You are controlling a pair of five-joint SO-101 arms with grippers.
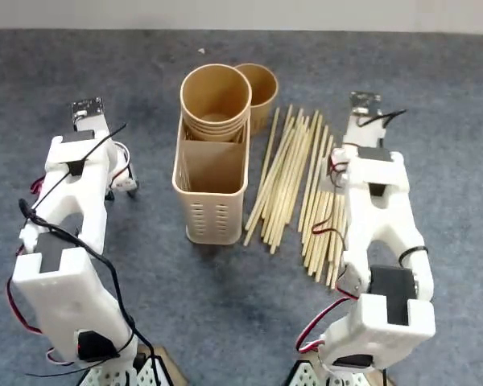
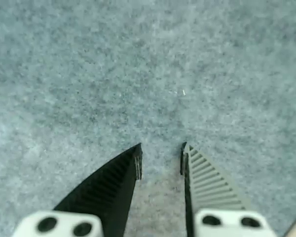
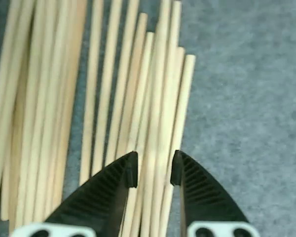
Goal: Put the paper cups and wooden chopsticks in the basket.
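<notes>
Stack of cups point(image 1: 216, 98) sits in the basket point(image 1: 213, 215), in the compartment farther from the arms. One more cup point(image 1: 263, 84) stands on the table point(image 1: 225, 322) just behind. Chopsticks point(image 1: 294, 177) lie loose beside the basket. Right hand point(image 3: 153, 168) slightly spread over the chopsticks, pinching nothing. Left hand point(image 2: 161, 158) slightly spread over grey table.

Left pincer point(image 2: 160, 160) slightly parted, right pincer point(image 3: 154, 168) slightly parted, both pointing down
</notes>
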